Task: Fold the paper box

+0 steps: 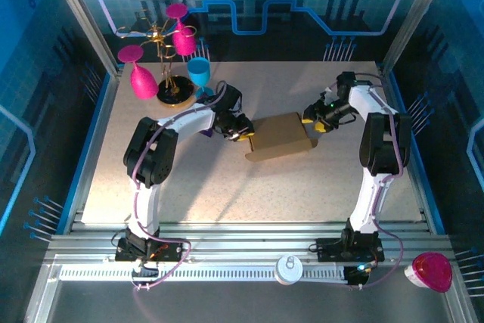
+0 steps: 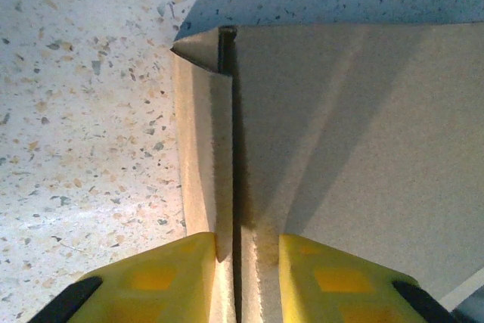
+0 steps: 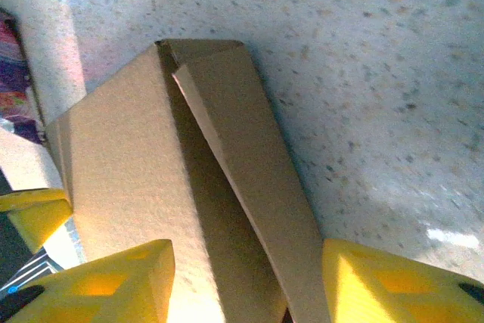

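Observation:
The paper box [image 1: 278,137] is a low brown cardboard box lying mid-table. My left gripper [image 1: 242,131] is at its left end. In the left wrist view, that gripper [image 2: 242,281] is closing on the box's upright double wall edge [image 2: 227,149], with both yellow fingertips still apart. My right gripper [image 1: 313,121] is at the box's right end. It [image 3: 246,285] stands open, its fingers wide apart on either side of the lid edge and a loose side flap [image 3: 249,156] that leans outward.
A purple snack packet [image 3: 11,73] lies beyond the box's left end. A gold stand with pink and blue plastic glasses [image 1: 170,66] occupies the back left. A white round knob [image 1: 289,268] and a pink cup [image 1: 431,271] sit on the near rail.

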You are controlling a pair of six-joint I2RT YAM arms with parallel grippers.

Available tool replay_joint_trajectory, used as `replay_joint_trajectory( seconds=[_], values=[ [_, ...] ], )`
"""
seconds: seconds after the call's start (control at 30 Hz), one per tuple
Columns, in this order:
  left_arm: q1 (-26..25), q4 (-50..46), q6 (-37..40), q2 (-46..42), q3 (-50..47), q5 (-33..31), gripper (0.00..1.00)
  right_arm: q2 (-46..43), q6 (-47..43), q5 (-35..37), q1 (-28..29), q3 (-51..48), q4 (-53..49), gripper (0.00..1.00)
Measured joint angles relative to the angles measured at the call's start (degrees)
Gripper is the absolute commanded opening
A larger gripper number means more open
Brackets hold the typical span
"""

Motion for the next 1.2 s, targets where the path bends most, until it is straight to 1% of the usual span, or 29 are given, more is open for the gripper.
replay_joint_trajectory(
  seconds=[0.1,0.23,0.37,0.53,0.83,0.87,0.93,1.03,1.2],
  values=[
    [0.0,0.44,0.55,0.11,-0.57,-0.44,0.25,0.02,-0.9,-2.73,-0.04,-2.1,2.38,0.64],
    [0.0,0.5,1.66,0.2,-0.76,-0.81,0.25,0.52,-2.23,-4.66,-0.09,-2.12,2.99,0.65],
    [0.02,1.16,2.84,0.2,-1.31,-0.81,0.21,1.42,-3.04,-5.51,-0.11,-2.12,3.28,0.66],
    [0.2,2.47,3.82,0.04,-2.19,-0.48,0.2,1.55,-4.04,-5.95,-0.11,-2.29,3.48,0.66],
    [1.36,5.46,5.66,-0.68,-4.59,1.7,0.16,1.51,-4.5,-6.64,-0.87,-8.76,5.4,0.71],
    [1.49,5.7,5.88,-0.7,-4.79,1.9,0.15,1.49,-4.52,-7.32,-1.2,-9.33,5.81,0.74],
    [1.79,6.27,6.19,-0.92,-5.38,2.29,0.14,1.18,-4.52,-8.79,-1.64,-9.79,6.69,0.75],
    [2.25,7.04,7.1,-1.55,-6.47,2.32,0.14,1.18,-4.5,-11.61,-1.86,-9.81,8.0,0.76],
    [3.37,8.52,7.45,-2.62,-8.57,2.71,0.13,1.38,-4.55,-15.61,-0.44,-9.7,8.68,0.76]
  ],
)
